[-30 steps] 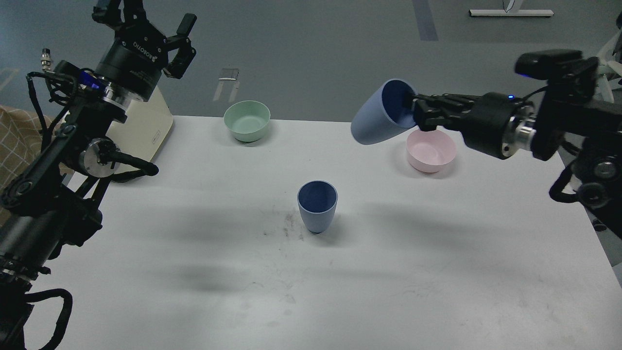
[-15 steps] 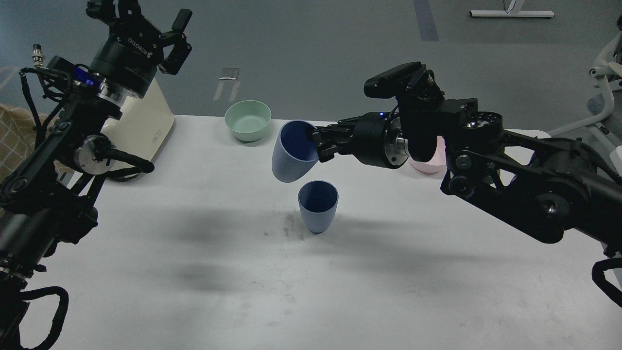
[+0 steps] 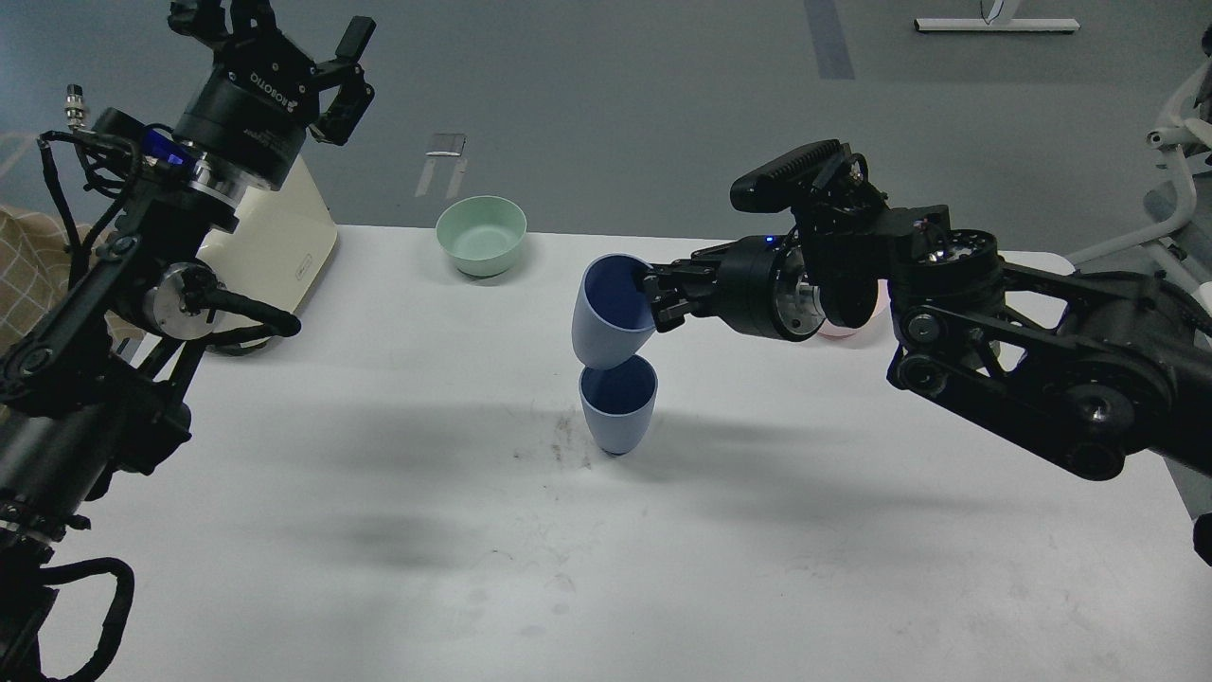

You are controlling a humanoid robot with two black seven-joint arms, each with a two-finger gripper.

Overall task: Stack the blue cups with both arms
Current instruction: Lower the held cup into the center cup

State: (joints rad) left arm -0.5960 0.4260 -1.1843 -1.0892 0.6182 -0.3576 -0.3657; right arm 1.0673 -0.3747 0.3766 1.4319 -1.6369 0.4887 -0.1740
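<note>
Where it hung left before — carried cup (image 3: pixel 606 317) now over standing cup (image 3: pixel 617 407)

A white table (image 3: pixel 398 568) fills the lower part of the view, its surface marked by faint dark scuffs (image 3: pixel 559 440) near the middle and crossed by soft grey shadows. Beyond its far edge a grey-blue floor (image 3: pixel 606 104) is seen, crossed by a darker stripe (image 3: pixel 827 38) at top centre, with a small pale floor marking (image 3: pixel 443 163) near the table and a white bar-shaped base (image 3: pixel 996 26) at upper right. A cream-coloured box (image 3: pixel 284 246) stands at the table's far-left corner — beside it, at the left edge, a tan checked fabric (image 3: pixel 24 275) is partly seen — while white tubular framing (image 3: pixel 1169 152) shows at far right.
</note>
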